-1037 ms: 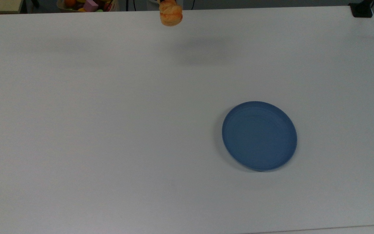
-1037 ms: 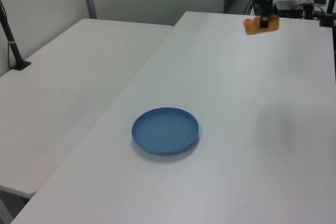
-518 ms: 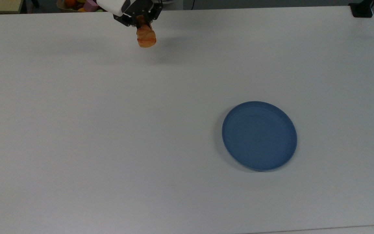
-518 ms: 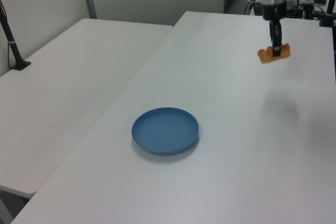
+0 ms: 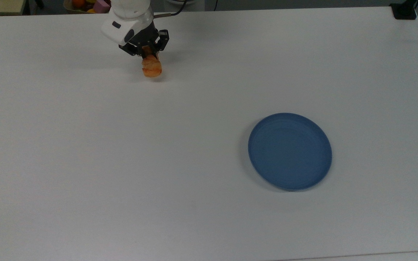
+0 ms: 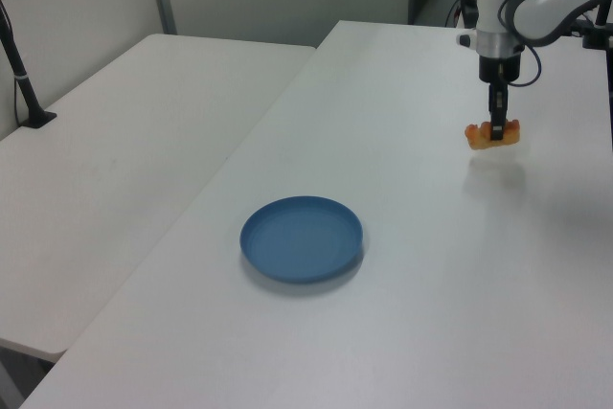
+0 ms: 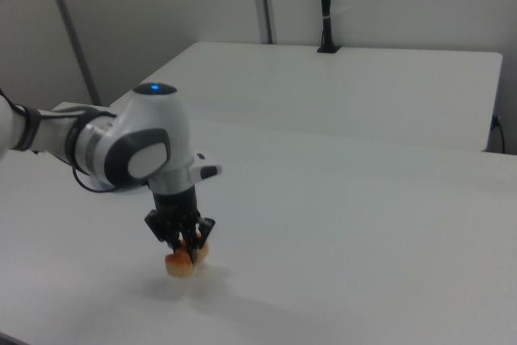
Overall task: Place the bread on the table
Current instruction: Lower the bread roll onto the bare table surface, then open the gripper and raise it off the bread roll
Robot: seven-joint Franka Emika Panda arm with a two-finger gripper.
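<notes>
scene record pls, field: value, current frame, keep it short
gripper: shut on the bread, pointing down
bread: held in the gripper, low over the table near the top view's upper left; contact with the table cannot be told
table: white
blue plate: empty, flat on the table toward the top view's right, well apart from the bread
task state: bread not yet released
</notes>
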